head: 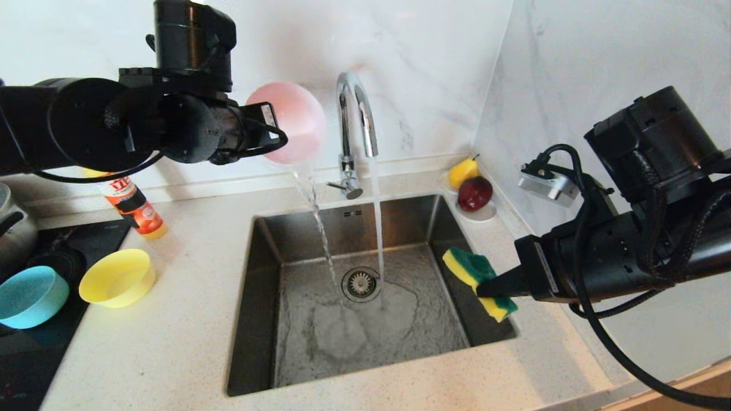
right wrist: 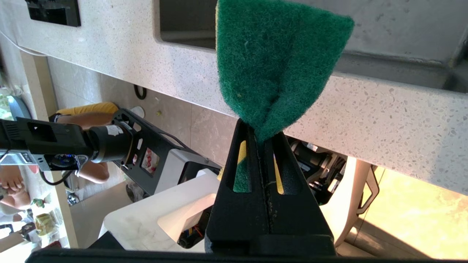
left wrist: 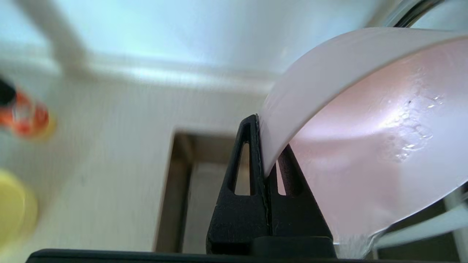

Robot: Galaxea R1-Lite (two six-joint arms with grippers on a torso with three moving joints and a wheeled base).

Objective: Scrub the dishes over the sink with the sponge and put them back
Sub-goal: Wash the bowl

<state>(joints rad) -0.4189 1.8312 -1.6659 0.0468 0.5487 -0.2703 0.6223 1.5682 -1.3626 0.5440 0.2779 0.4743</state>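
My left gripper (head: 269,130) is shut on the rim of the pale pink bowl (head: 292,121), held high above the back left corner of the sink (head: 400,337). The bowl is tipped and water spills from it into the basin. One finger is outside the wall of the pink bowl (left wrist: 365,146) and one inside, at the left gripper (left wrist: 265,146). My right gripper (head: 492,286) is shut on the green-and-yellow sponge (head: 477,273) over the sink's right edge; its jaws pinch the sponge (right wrist: 270,65) at the right gripper (right wrist: 261,137). The yellow bowl (head: 117,278) and the teal bowl (head: 31,297) sit left of the sink.
The chrome faucet (head: 357,108) runs a stream into the basin near the drain (head: 360,283). An orange bottle (head: 137,208) stands at the back left, a steel pot (head: 14,228) on the black cooktop (head: 34,354). A white saucer with fruit (head: 473,197) sits at the back right corner.
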